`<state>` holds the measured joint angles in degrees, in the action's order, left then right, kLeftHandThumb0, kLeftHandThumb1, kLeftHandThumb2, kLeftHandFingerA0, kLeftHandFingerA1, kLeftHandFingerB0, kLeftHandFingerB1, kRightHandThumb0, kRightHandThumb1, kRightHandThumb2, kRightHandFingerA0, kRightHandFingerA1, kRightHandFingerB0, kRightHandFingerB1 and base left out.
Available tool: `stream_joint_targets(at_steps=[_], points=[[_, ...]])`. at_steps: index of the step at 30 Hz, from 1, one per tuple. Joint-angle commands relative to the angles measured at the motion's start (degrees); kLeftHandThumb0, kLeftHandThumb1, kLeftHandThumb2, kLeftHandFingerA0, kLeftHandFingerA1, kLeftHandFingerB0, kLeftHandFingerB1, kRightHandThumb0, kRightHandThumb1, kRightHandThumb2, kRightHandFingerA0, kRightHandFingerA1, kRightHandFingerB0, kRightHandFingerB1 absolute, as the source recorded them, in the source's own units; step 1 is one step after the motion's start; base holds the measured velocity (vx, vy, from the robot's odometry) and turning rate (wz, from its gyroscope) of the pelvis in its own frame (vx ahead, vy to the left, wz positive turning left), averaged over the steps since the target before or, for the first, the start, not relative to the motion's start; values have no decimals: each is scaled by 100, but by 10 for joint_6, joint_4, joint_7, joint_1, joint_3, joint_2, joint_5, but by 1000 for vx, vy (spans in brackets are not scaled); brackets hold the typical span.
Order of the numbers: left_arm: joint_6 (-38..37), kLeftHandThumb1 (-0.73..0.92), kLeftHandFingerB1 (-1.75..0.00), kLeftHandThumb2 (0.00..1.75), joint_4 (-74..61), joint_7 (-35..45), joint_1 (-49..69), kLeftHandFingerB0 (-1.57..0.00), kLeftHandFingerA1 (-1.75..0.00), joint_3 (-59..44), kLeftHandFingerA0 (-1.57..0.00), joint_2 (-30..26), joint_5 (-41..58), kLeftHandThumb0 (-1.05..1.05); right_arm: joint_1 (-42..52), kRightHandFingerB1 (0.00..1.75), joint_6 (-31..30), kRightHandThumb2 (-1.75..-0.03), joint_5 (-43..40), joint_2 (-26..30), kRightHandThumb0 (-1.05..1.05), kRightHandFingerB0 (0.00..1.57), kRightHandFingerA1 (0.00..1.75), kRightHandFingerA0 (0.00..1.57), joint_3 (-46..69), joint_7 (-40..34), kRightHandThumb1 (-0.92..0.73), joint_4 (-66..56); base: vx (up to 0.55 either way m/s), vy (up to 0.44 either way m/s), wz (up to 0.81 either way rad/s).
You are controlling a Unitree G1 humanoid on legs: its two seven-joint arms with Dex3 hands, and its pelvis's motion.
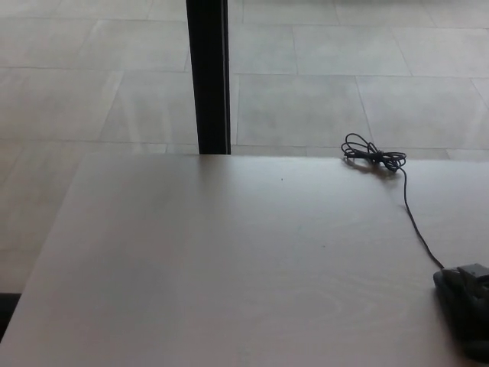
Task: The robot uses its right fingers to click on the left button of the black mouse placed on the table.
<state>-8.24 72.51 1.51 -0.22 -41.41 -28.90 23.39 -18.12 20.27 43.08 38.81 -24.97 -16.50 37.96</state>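
Note:
The black mouse [461, 312] lies at the table's near right corner, cut off by the picture's right and bottom edges. Its thin black cable [416, 225] runs back to a coiled bundle [373, 156] near the table's far edge. A dark blocky shape, which looks like part of my right hand [475, 272], sits over the front of the mouse at the picture's right edge. Too little of it shows to tell how it is set. My left hand is out of sight.
The pale wooden table [229, 260] fills the lower picture. A black vertical post [208, 76] stands behind its far edge, over a grey tiled floor [306, 92].

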Motion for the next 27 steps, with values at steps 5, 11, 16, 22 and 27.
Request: stream_joint_targets(at_steps=[5, 11, 16, 22, 27], points=[[-7, 70, -51, 61, 1, 6, -3, -60, -59, 1, -71, -16, 5, -74, 34, 38, -44, -66, 26, -5, -71, 43, 45, 25, -44, 59, -87, -1, 0, 0, 0], [-4, 69, -51, 61, 0, 1, -4, -61, -58, 1, -73, -18, 6, -75, 22, 39, -48, -65, 31, 4, -72, 45, 47, 25, -56, 44, -85, 10, 0, 0, 0], [-8, 70, -51, 61, 2, 5, -1, -60, -59, 3, -72, -17, 4, -72, 9, 39, -41, -66, 24, 18, -72, 47, 47, 25, -47, 35, -85, 6, 0, 0, 0], [-4, 69, -51, 61, 0, 9, 2, -56, -62, -3, -71, -16, 13, -73, -39, 39, -31, -64, -1, 30, -67, 45, 44, 28, -9, 47, -81, -22, 0, 0, 0], [-8, 71, -50, 62, 2, 0, 4, -59, -60, 1, -75, -15, 5, -73, -105, 48, -39, -99, -33, 42, -73, 32, 52, 20, 35, 128, -70, -72, 0, 0, 0]])
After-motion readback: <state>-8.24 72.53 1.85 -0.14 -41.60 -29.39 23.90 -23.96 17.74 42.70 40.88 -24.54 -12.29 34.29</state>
